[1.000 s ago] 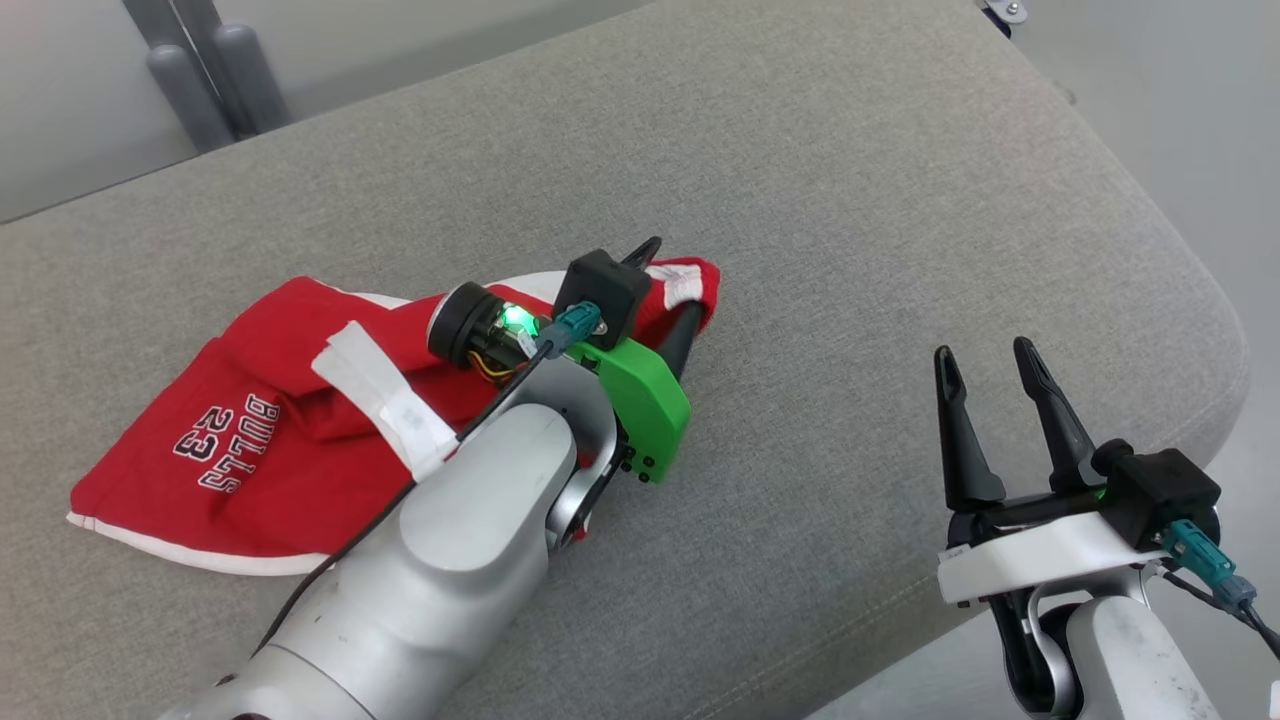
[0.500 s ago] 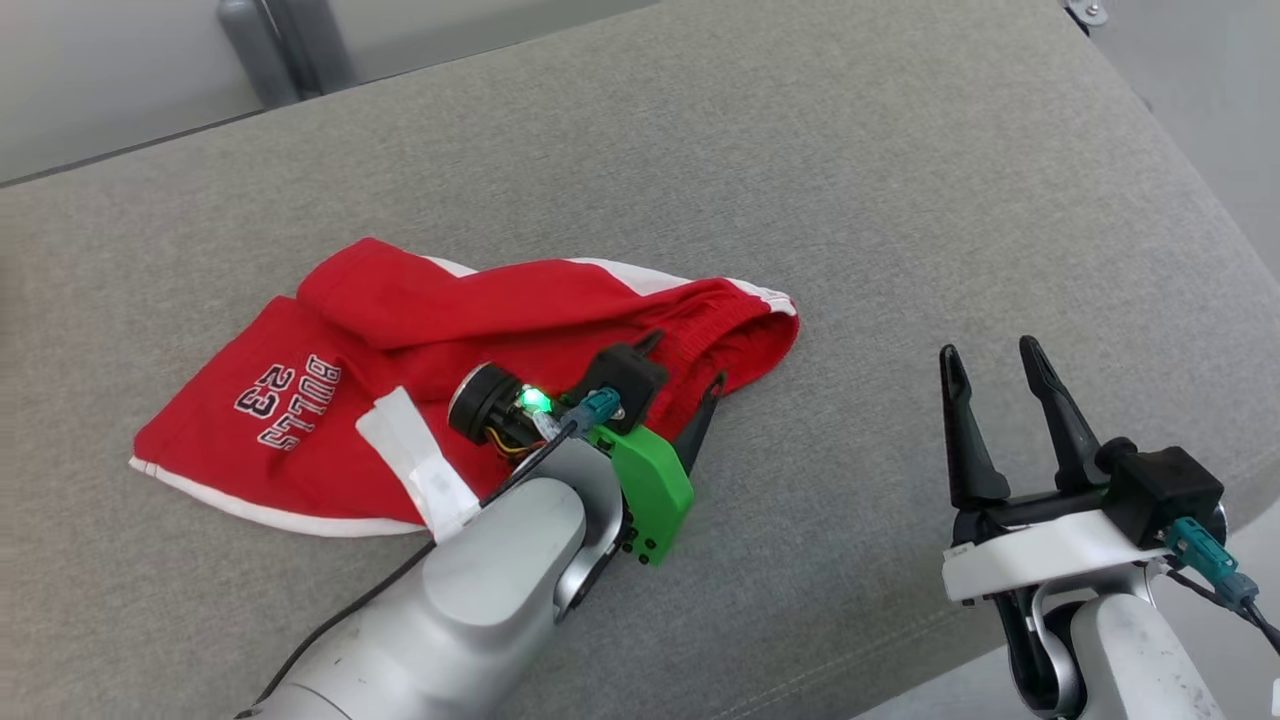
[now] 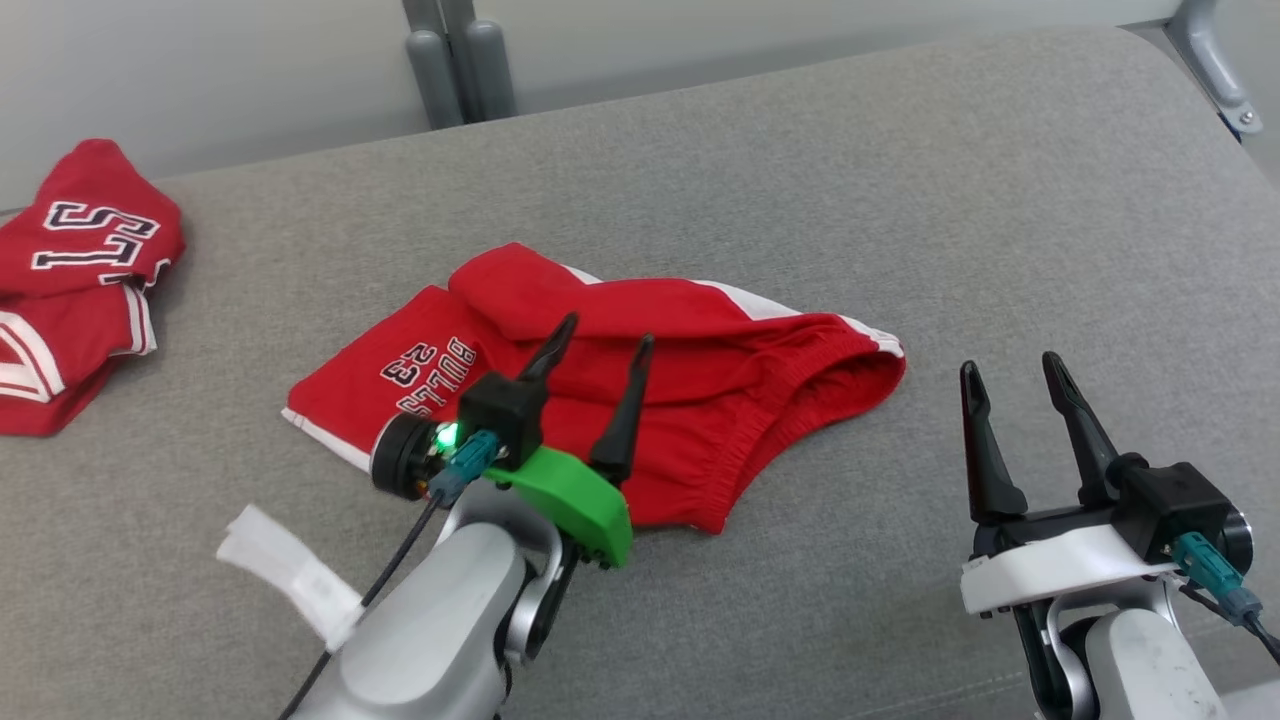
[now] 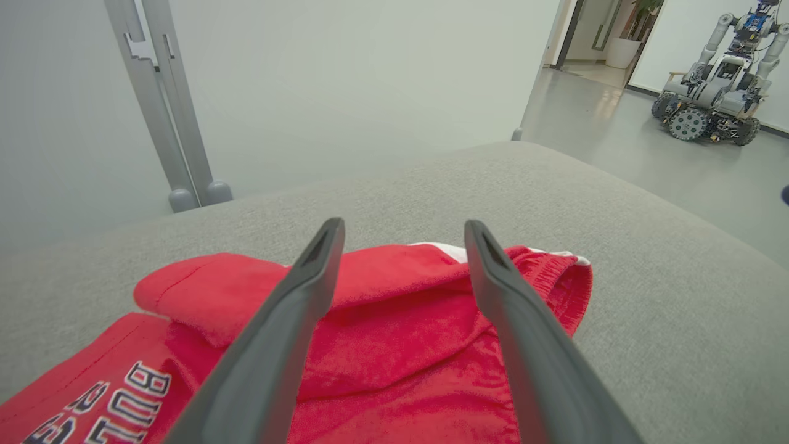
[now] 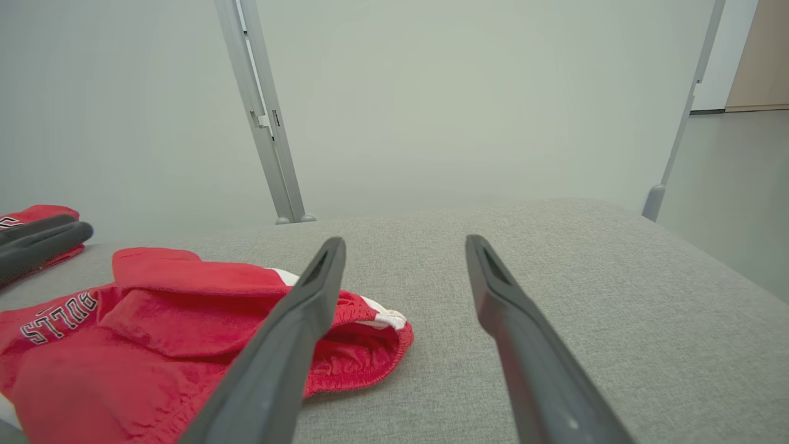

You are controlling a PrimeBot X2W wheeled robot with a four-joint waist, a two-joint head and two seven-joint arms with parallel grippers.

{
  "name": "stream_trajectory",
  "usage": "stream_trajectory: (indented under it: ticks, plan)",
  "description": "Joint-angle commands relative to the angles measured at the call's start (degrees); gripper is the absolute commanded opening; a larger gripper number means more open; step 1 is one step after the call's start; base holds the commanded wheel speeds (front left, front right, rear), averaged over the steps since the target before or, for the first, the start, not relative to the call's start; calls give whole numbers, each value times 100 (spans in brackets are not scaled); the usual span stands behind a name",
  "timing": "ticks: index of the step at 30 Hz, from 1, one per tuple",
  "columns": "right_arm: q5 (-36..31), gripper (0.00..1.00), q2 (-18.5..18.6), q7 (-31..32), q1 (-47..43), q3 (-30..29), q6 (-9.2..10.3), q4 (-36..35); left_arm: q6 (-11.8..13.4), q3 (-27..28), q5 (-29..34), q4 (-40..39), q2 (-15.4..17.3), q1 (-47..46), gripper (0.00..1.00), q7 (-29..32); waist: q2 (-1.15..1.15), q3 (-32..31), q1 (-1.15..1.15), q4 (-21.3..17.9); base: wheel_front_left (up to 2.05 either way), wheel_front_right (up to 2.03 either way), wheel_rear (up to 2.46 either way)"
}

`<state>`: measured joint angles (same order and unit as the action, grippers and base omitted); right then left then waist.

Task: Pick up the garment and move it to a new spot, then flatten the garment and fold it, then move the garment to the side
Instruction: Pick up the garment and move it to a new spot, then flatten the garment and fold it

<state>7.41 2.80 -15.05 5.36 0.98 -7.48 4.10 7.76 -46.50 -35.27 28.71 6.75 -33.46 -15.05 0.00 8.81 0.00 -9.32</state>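
On the grey surface (image 3: 900, 200) the red shorts (image 3: 720, 400) lie rumpled, set down at their new spot. I note my left gripper (image 3: 608, 332) has just released them and hangs spread above; the right gripper (image 3: 1010, 364) stands spread, empty, apart. Flattening comes next, I judge.

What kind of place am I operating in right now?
Probably a robotics lab or test room: another wheeled robot stands on the bare floor beyond, pale partition panels stand between grey metal posts, and the red shorts lie on a grey upholstered bench.
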Motion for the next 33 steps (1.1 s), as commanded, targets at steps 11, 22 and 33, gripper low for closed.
stream_trajectory:
  ticks: [11, 22, 33]
  plan:
    - [14, 100, 16, -19, -369, 28, -2, 35, 79, 2044, 814, -1373, 190, 2252, 100, -19, 0, -520, 0, 686, 0, 0, 0]
    - [171, 100, 15, -20, -716, 153, -2, 36, -274, 3417, 1448, -1994, -85, 3422, 100, -19, 0, -606, 0, 672, 0, 0, 0]
    - [214, 100, 15, -20, -736, 258, -2, 136, -621, 3921, 1794, -1943, -322, 3674, 100, -19, 0, -658, 0, 633, 0, 0, 0]
